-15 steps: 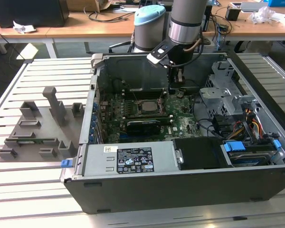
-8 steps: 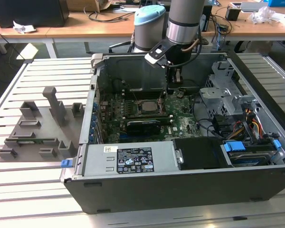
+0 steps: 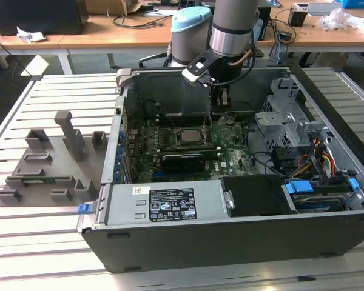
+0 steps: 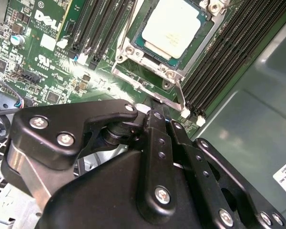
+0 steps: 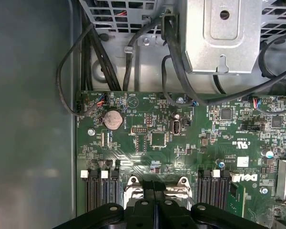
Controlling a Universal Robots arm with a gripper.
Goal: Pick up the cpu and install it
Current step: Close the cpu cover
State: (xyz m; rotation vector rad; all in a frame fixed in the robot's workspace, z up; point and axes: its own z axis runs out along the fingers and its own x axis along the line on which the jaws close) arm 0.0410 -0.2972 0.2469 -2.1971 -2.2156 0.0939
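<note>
The cpu [image 4: 174, 26], a flat square chip with a pale metal top, lies inside the socket frame [image 4: 143, 78] on the green motherboard [image 5: 181, 138]. In the exterior view the cpu [image 3: 188, 134] sits at the middle of the board, inside the open computer case [image 3: 230, 242]. My gripper [image 3: 220, 104] hangs just above the board, on the exterior view's right of the socket. In both wrist views its black fingers [image 5: 155, 198] are pressed together with nothing between them. The gripper's tip [image 4: 150, 109] is right at the socket's edge, beside a thin metal lever [image 4: 181, 98].
Memory slots [image 4: 224, 57] flank the socket. Black cables [image 5: 176, 62] and a metal drive cage [image 3: 282, 121] crowd the case on the exterior view's right. A power supply [image 3: 164, 203] lines the near side. A grey fixture tray [image 3: 48, 163] with upright posts stands outside the case on the exterior view's left.
</note>
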